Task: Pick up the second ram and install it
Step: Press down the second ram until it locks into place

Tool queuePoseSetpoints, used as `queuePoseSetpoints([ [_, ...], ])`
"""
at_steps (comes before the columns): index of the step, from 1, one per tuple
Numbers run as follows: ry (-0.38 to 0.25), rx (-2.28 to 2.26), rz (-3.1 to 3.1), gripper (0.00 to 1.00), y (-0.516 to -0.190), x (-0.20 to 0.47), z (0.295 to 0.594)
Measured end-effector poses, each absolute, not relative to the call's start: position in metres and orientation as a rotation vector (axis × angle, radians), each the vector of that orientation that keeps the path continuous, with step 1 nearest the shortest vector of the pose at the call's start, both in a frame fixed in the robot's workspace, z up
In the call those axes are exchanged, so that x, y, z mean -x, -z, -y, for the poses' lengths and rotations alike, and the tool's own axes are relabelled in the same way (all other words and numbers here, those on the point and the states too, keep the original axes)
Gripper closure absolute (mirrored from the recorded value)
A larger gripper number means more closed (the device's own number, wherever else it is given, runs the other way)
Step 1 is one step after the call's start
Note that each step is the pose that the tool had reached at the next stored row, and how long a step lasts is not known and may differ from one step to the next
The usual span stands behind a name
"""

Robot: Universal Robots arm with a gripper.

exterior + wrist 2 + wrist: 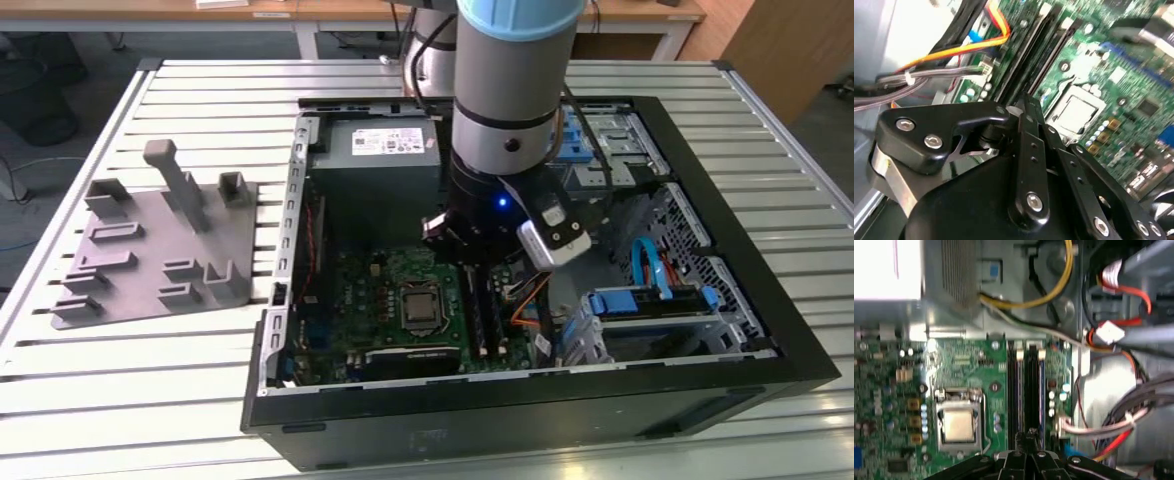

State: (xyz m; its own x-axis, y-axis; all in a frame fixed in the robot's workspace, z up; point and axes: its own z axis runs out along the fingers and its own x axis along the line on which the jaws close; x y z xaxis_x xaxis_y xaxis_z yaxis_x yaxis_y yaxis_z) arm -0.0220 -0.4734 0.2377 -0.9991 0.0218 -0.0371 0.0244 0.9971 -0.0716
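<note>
Desk: slatted metal desk [160, 380] carrying an open black computer case [534, 410] lying on its side; wooden tables behind it.
Memory slots: long black slots [1015, 390] on the green motherboard [884, 390], used as the landmark below.
Second ram: hard to pick out. In the first wrist view a thin blue edge [1041, 385] runs along the slot directly under the jaws. Can't tell whether that is the second ram or whether it is fully seated.
Gripper: gripper [1031, 435] is inside the case, right above the memory slots and lined up with their length. In both wrist views the jaws are narrow, tips nearly together. Can't tell if anything is pinched between them.
Arm: arm [514, 90] comes down from above and covers the far end of the slots in the exterior view.
CPU socket: silver socket [958, 422] just beside the slots.
Cables: orange and yellow bundle [954, 50] on the other side of the slots from the socket.
Power supply: grey box [380, 150] beyond the far end of the slots.
Drive cage: blue-trimmed cage [654, 300] past the cables, away from the slots.
Fixture tray: grey tray [160, 250] with upright pegs, on the desk outside the case, well apart from the slots.
</note>
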Motion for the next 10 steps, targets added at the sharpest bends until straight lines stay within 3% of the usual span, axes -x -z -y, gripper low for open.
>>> queuePoseSetpoints([
  [10,0.112,-0.036,-3.103,0.9,-0.273,0.022,0.473],
])
